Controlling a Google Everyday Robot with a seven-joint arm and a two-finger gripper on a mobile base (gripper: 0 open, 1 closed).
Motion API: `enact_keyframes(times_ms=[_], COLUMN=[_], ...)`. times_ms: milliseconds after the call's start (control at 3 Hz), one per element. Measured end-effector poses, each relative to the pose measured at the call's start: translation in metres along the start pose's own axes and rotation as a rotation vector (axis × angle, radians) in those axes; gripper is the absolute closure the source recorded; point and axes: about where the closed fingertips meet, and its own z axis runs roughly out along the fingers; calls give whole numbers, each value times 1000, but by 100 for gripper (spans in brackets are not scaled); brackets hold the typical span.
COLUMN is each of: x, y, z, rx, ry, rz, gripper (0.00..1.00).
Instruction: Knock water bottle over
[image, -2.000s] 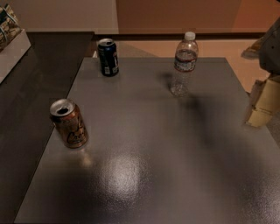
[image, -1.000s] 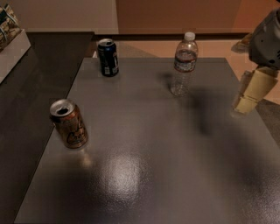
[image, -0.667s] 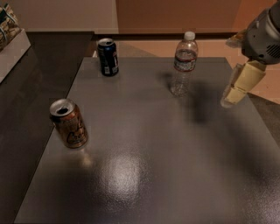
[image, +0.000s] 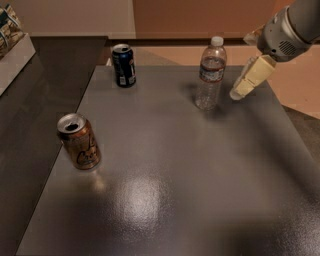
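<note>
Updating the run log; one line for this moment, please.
hand: right of water bottle, apart | water bottle: upright, not yet knocked over

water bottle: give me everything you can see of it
The water bottle is small, clear ribbed plastic with a white screw cap and a dark label band showing red. It stands upright, cap on, near the far edge of the grey table, right of the dark blue can. Only the table touches it; the end effector hangs just to its right, apart from it.
</note>
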Motion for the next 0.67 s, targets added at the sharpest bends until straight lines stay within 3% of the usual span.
enact_keyframes(times_ms=[667], x=[-13], y=[-37], z=[52], rx=[-86], ry=[-80], rz=[97], gripper=[0])
